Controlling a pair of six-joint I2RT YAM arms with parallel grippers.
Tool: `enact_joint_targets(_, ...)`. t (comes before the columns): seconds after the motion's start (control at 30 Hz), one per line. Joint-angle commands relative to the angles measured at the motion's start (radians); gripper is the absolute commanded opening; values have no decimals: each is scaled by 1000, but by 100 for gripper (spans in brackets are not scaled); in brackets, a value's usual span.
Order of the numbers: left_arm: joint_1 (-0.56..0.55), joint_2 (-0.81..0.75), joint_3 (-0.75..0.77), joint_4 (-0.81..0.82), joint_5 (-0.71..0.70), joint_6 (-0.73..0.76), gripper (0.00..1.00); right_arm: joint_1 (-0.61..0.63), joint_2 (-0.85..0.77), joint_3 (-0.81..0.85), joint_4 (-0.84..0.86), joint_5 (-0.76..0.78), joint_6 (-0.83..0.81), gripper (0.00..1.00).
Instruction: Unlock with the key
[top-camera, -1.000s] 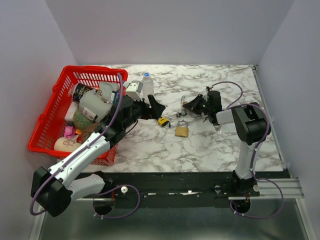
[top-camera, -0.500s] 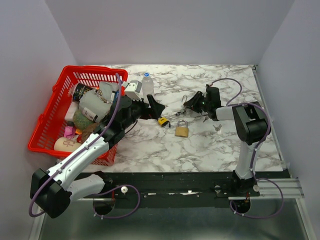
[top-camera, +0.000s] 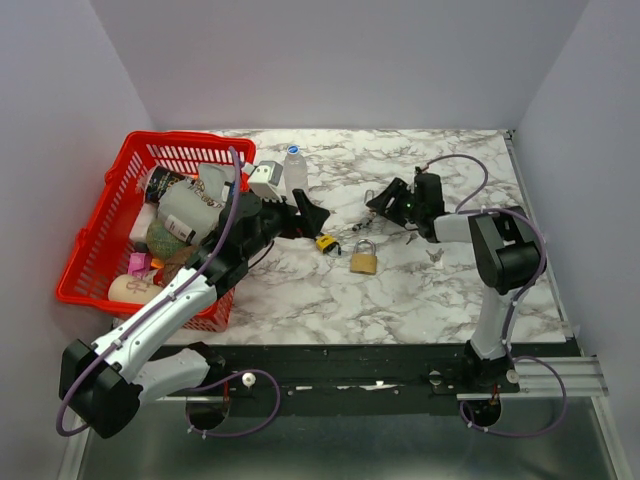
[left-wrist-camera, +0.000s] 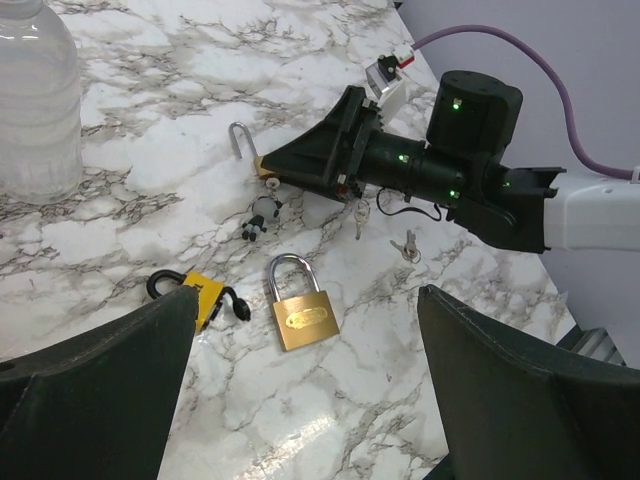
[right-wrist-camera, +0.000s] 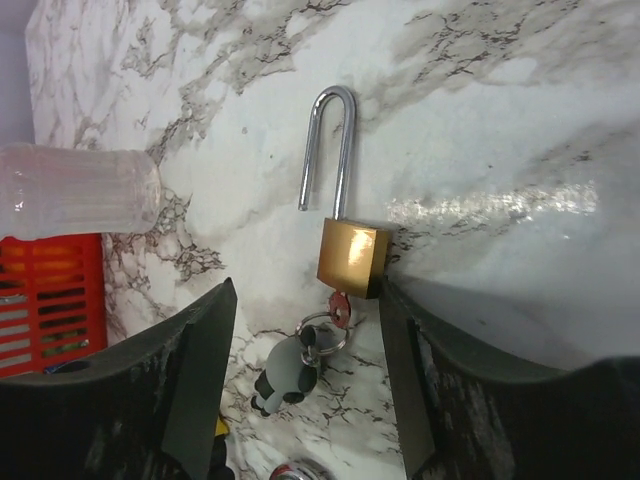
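A small brass padlock (right-wrist-camera: 352, 255) lies on the marble with one leg of its long shackle (right-wrist-camera: 330, 140) out of the body. A red-headed key (right-wrist-camera: 340, 310) sits in its underside, on a ring with a grey figure charm (right-wrist-camera: 288, 372). My right gripper (right-wrist-camera: 306, 300) is open around the key and charm and holds nothing; its right finger is close beside the padlock's body. A bigger brass padlock (left-wrist-camera: 303, 315) lies with its shackle shut, below my wide-open left gripper (left-wrist-camera: 305, 350). Seen from above, the right gripper (top-camera: 385, 200) is behind that padlock (top-camera: 363, 260).
A yellow and black lock (left-wrist-camera: 195, 295) lies left of the big padlock. Loose keys (left-wrist-camera: 405, 245) lie near the right arm. A clear bottle (left-wrist-camera: 35, 100) stands at the back left. A red basket (top-camera: 95, 250) with several items fills the table's left side.
My right gripper has opened and let go of the key in the small padlock, and it has shifted slightly away from me. The left arm has barely moved.
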Motion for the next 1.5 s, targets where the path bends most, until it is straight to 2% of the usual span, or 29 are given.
enact_joint_targets(0.0, 5, -18, -7, 12, 15, 1, 99, -5, -69, -55, -40, 84, -47, 70)
enact_joint_targets(0.17, 5, -16, -6, 11, 12, 4, 99, -3, -124, -89, -49, 98, -83, 72)
enact_joint_targets(0.4, 5, -18, -6, 6, -3, 15, 99, -3, -285, -162, -104, 129, -179, 72)
enact_joint_targets(0.57, 5, -22, -4, 6, -3, 18, 99, -3, -462, -198, -243, 196, -287, 70)
enact_joint_targets(0.77, 5, -25, -7, 8, 1, 19, 99, -11, -531, -141, -449, 257, -429, 64)
enact_joint_targets(0.9, 5, -27, -6, 8, 4, 24, 99, -16, -517, -71, -590, 291, -544, 64)
enact_joint_targets(1.07, 5, -27, -6, 8, 9, 24, 99, -25, -456, 26, -751, 432, -679, 63)
enact_joint_targets(1.17, 5, -24, -4, 9, 10, 23, 99, -28, -404, 68, -793, 446, -787, 60)
enact_joint_targets(1.47, 5, -27, -3, 5, 3, 27, 99, -31, -255, 129, -811, 438, -851, 55)
